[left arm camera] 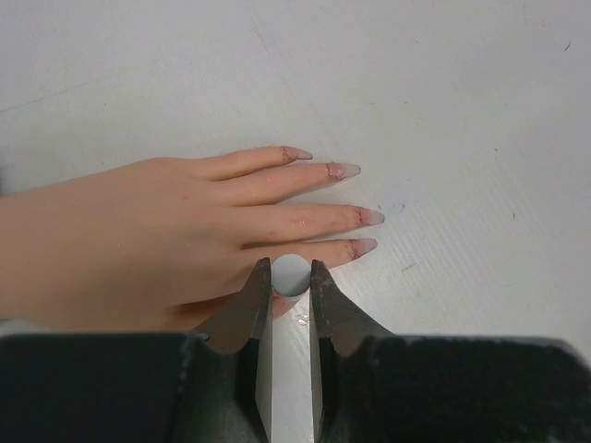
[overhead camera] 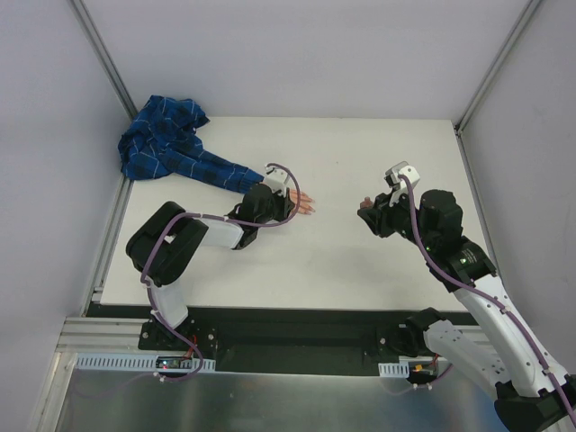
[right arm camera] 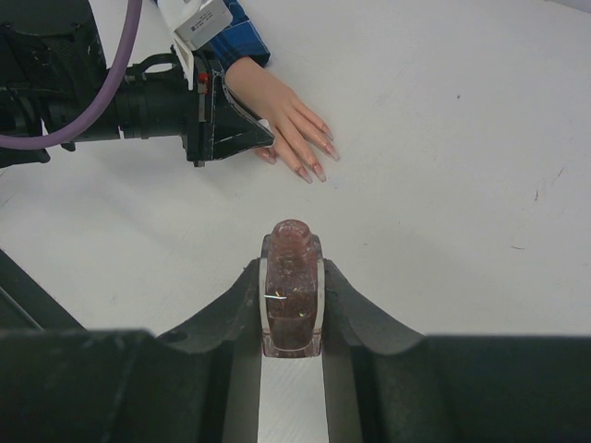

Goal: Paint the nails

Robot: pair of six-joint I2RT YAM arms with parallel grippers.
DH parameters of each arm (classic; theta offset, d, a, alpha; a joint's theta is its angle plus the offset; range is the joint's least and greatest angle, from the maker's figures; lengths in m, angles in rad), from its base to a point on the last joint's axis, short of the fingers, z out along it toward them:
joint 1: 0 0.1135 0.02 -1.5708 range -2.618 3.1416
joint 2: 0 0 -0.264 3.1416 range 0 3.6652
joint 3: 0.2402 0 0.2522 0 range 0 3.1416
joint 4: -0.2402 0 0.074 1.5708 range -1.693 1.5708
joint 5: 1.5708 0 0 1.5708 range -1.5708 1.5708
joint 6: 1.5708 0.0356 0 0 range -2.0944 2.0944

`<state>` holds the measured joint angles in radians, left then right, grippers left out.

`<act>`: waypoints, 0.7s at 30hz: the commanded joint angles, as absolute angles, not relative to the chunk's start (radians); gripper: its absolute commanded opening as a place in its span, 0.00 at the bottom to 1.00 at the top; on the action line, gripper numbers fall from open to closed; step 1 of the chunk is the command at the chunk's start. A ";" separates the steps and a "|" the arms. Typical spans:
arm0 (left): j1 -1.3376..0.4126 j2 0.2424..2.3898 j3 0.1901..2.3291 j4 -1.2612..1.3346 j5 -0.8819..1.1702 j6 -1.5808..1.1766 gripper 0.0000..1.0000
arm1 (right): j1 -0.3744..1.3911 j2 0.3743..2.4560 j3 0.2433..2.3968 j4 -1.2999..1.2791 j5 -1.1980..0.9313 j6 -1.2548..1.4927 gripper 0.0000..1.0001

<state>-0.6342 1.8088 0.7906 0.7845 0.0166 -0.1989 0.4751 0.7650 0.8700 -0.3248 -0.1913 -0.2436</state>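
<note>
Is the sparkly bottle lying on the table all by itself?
No, the bottle is clamped in the robot's right hand.

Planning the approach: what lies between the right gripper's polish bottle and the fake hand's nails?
Only bare table separates bottle and nails, clearest in the right wrist view.

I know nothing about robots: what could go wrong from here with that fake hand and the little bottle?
1. The right gripper holds the polish bottle with no cap on its neck; if it tips, polish could spill on the table.
2. The left gripper, shut on a small round piece, hangs right over the edge of the fake hand; a small slip could shove the hand or smear skin beside the nails, where reddish marks already show.
</note>
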 commanded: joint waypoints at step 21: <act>-0.604 1.773 0.741 0.841 0.005 -0.245 0.00 | 0.469 0.753 0.873 -0.268 -0.198 -0.233 0.00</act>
<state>-0.6258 1.8080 0.7528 0.7841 0.0170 -0.2234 0.4744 0.7650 0.8696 -0.3252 -0.1909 -0.2436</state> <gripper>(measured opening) 0.114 0.276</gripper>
